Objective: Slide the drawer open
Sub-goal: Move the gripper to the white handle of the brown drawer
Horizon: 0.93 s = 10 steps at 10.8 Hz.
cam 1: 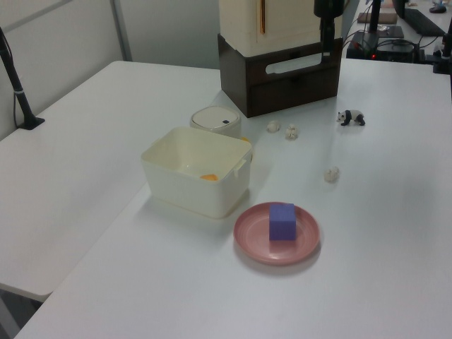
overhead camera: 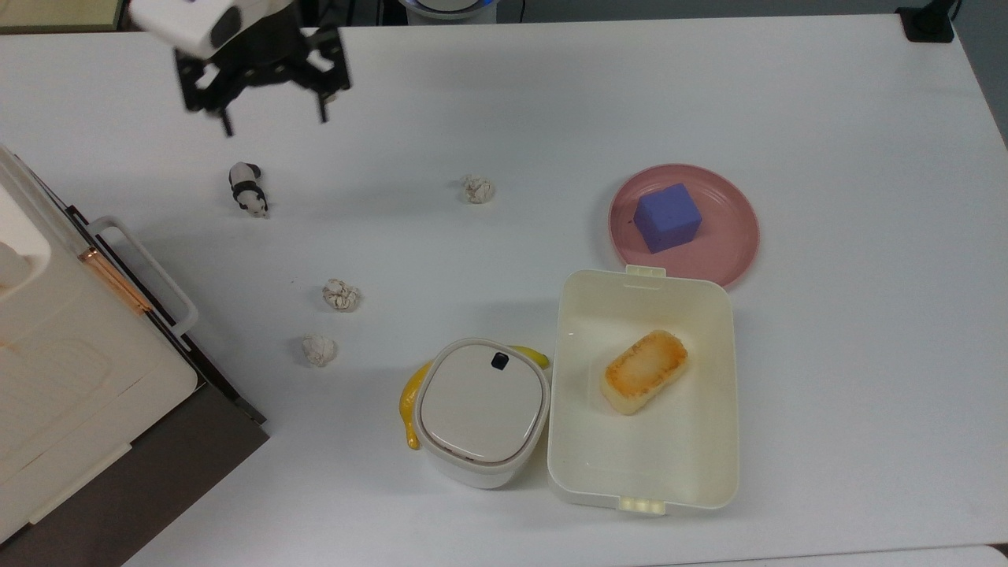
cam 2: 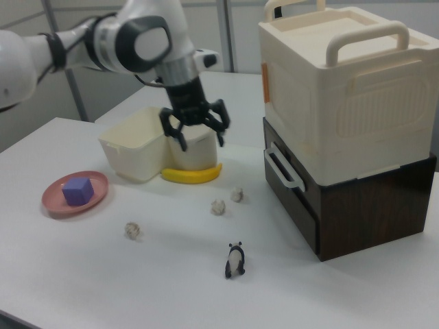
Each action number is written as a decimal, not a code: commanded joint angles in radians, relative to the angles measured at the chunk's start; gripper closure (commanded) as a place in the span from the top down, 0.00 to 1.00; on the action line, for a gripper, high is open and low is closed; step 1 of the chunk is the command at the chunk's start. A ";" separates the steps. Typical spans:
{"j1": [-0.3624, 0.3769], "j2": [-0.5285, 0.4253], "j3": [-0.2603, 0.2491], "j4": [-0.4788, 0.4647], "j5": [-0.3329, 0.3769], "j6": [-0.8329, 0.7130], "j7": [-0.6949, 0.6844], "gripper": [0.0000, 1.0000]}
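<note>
The dark brown drawer (cam 2: 293, 205) sits pushed into the base under the cream-white cabinet (cam 2: 343, 103), its white bar handle (cam 2: 282, 168) facing the table. In the top view the drawer (overhead camera: 211, 368) and its handle (overhead camera: 146, 272) lie at the left edge. My gripper (overhead camera: 276, 124) hangs open and empty over the table, toward the top view's upper right of the handle and well apart from it. It appears again in the right view as the gripper (cam 2: 203, 142), to the right view's left of the drawer. In the left view the gripper (cam 1: 326, 39) overlaps the cabinet's right corner above the handle (cam 1: 291, 65).
A toy panda (overhead camera: 248, 198) stands between gripper and handle. Three crumpled paper balls (overhead camera: 341, 294) dot the table. A lidded white bin (overhead camera: 482, 409) with a banana (overhead camera: 409, 405), an open lunch box (overhead camera: 713, 441) holding bread, and a pink plate (overhead camera: 732, 252) with a blue cube lie further off.
</note>
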 commanded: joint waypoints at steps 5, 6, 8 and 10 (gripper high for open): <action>-0.021 0.199 -0.093 -0.012 -0.009 0.410 -0.239 0.83; -0.034 0.211 -0.093 -0.012 -0.009 0.437 -0.239 0.83; -0.044 0.234 -0.093 -0.009 -0.012 0.468 -0.241 0.76; -0.047 0.259 -0.093 -0.009 -0.009 0.497 -0.264 0.57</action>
